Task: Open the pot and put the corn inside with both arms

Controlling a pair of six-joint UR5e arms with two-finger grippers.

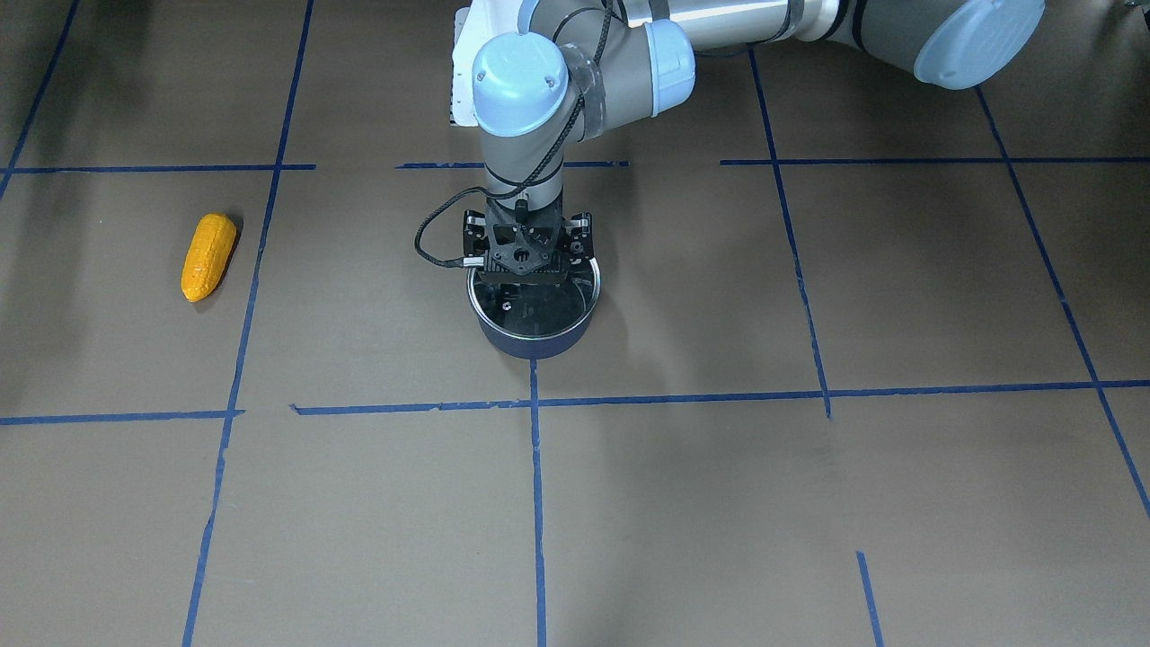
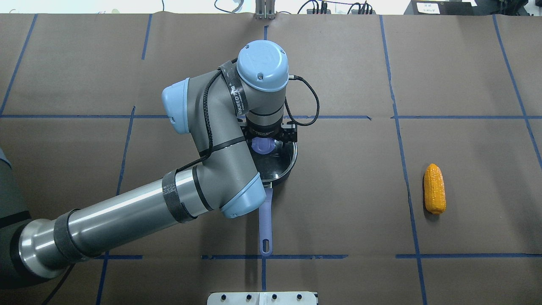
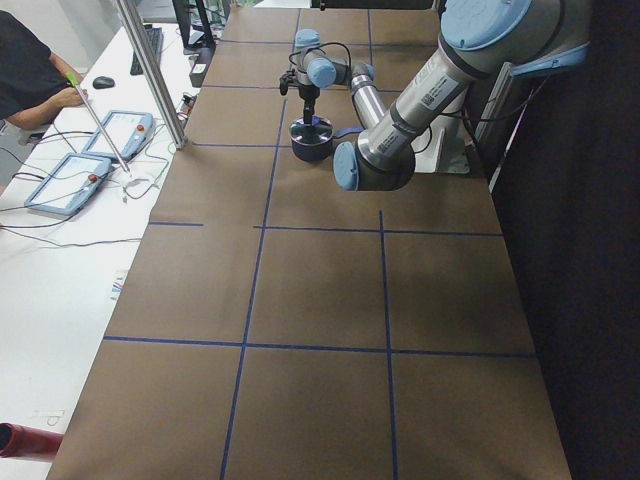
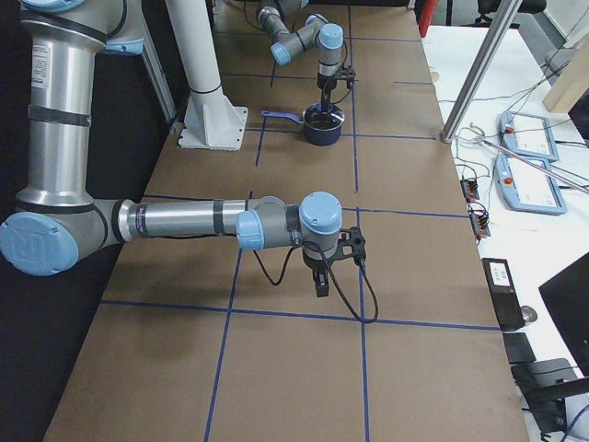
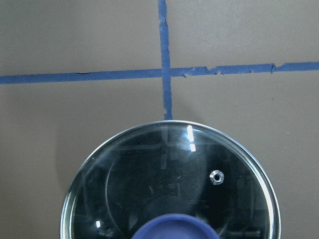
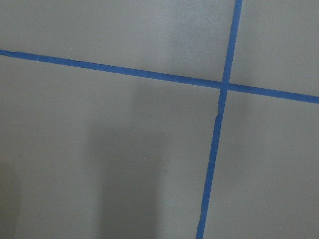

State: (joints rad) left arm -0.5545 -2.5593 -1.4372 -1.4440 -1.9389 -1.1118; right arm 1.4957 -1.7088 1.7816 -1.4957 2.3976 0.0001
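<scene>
The dark navy pot (image 1: pixel 535 342) stands mid-table, its periwinkle handle (image 2: pixel 265 224) pointing toward the robot. The glass lid (image 5: pixel 164 169) with its blue knob (image 5: pixel 172 228) sits on the pot. My left gripper (image 1: pixel 530 280) hangs straight down over the lid, at the knob (image 2: pixel 262 146). Its fingers are hidden by the wrist and camera mount, so I cannot tell whether it is open or shut. The corn (image 2: pixel 435 188) lies on the table far to the pot's right, also seen in the front view (image 1: pixel 208 256). My right gripper (image 4: pixel 319 284) hovers low over bare table, seen only from the side; I cannot tell its state.
Brown paper with blue tape lines (image 6: pixel 219 84) covers the table. A white base plate (image 2: pixel 262 298) sits at the near edge. Teach pendants (image 3: pixel 90 160) and an operator (image 3: pixel 30 70) are beyond the far edge.
</scene>
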